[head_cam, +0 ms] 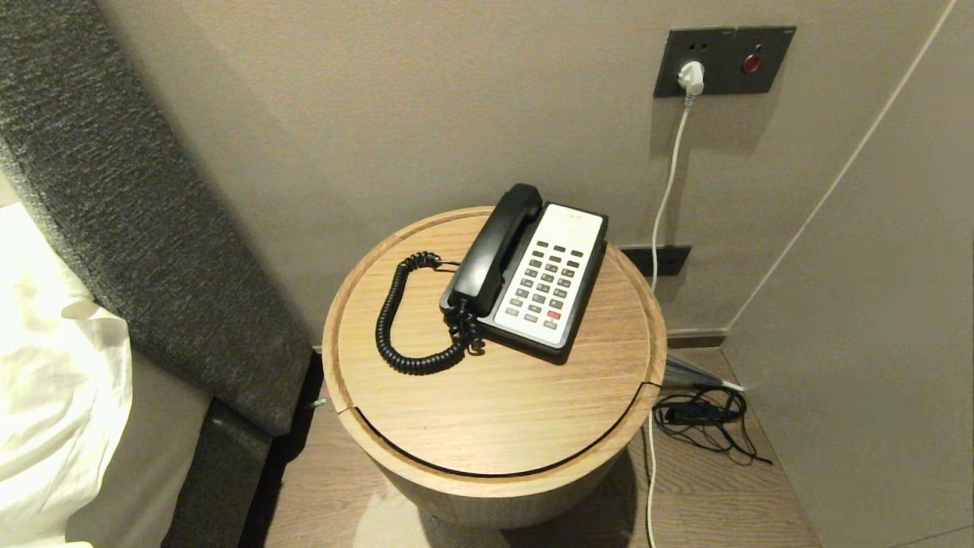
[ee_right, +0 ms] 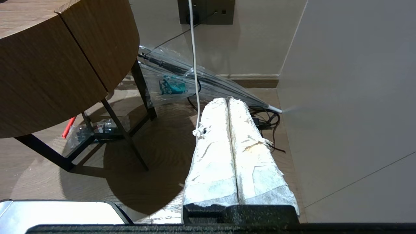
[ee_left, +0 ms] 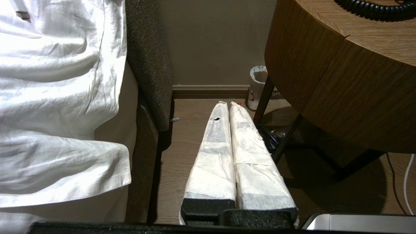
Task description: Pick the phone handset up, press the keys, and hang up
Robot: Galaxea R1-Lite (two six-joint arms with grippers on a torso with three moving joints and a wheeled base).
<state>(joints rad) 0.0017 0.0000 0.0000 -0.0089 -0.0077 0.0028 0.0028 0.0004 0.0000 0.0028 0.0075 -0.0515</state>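
The front rim of the round wooden bedside table [head_cam: 494,472] lies nearest in the head view, and neither arm reaches into that view. Starting at the left, white bedding [head_cam: 53,380] lies against a dark grey upholstered headboard [head_cam: 137,198] that slants down toward the table. The left gripper [ee_left: 229,104] hangs low beside the bed, below the level of the tabletop, its two white-wrapped fingers [ee_left: 214,156] pressed flat together with nothing between them; beyond it a paper cup [ee_left: 257,86] stands on the floor by a table leg. On the tabletop, the black coiled cord [head_cam: 411,320] loops out to the left of the telephone [head_cam: 548,281]. The black handset [head_cam: 494,247] rests in its cradle along the left side of the phone body, with the white keypad panel [head_cam: 552,285] just to its right; a single red key [head_cam: 554,315] shows among the dark ones. The phone sits toward the back of the table, angled slightly, near the wall. Further right, a white plug [head_cam: 691,76] sits in a dark wall socket panel [head_cam: 723,61], and its white cable [head_cam: 662,213] drops behind the table to the floor, where a tangle of black cables [head_cam: 704,418] lies. The right gripper [ee_right: 228,100] is parked low on that side, over the floor near a clear folded umbrella [ee_right: 182,78], its wrapped fingers [ee_right: 214,152] likewise closed against each other and empty.
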